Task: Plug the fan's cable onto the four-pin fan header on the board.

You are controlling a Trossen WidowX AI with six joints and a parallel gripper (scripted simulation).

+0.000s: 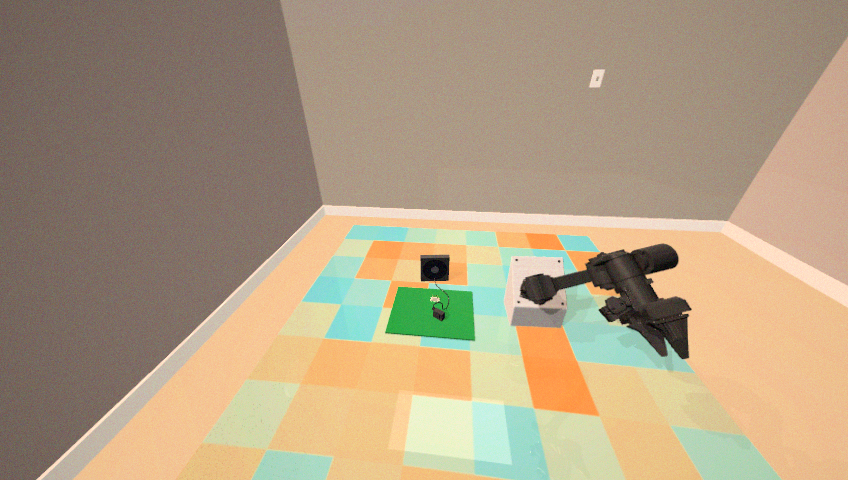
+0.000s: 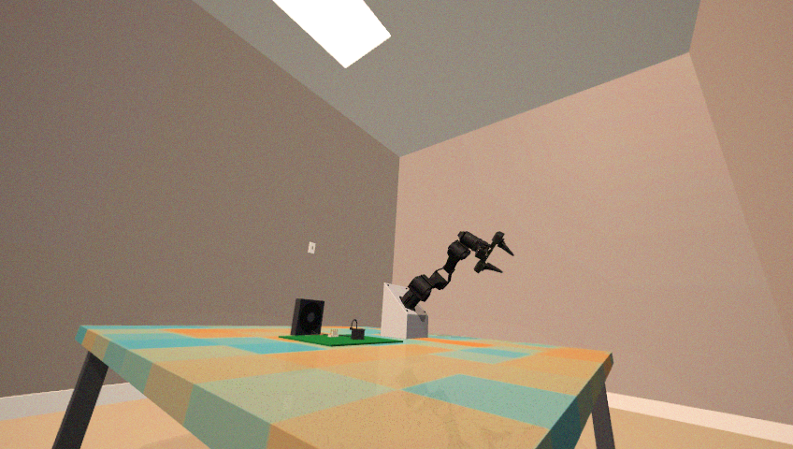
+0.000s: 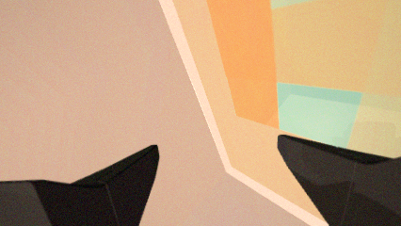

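Fingers wide apart, empty, well away from the plug.

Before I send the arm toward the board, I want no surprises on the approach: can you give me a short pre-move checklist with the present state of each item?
1. End effector open and holding nothing: ok, fingers spread wide.
2. End effector off the plug and board: ok, raised high beside its white pedestal, pointing away from the work.
3. Plug reachable: ok, a small black block lying on the green board, nothing over it.
4. Plug seated on the fan header: not ok, it lies apart from the pale header.
5. Cable path: cannot tell, the thin wire from the fan is too small to trace.
6. Wrist view on target: not ok, it shows wall, floor and part of the tabletop.
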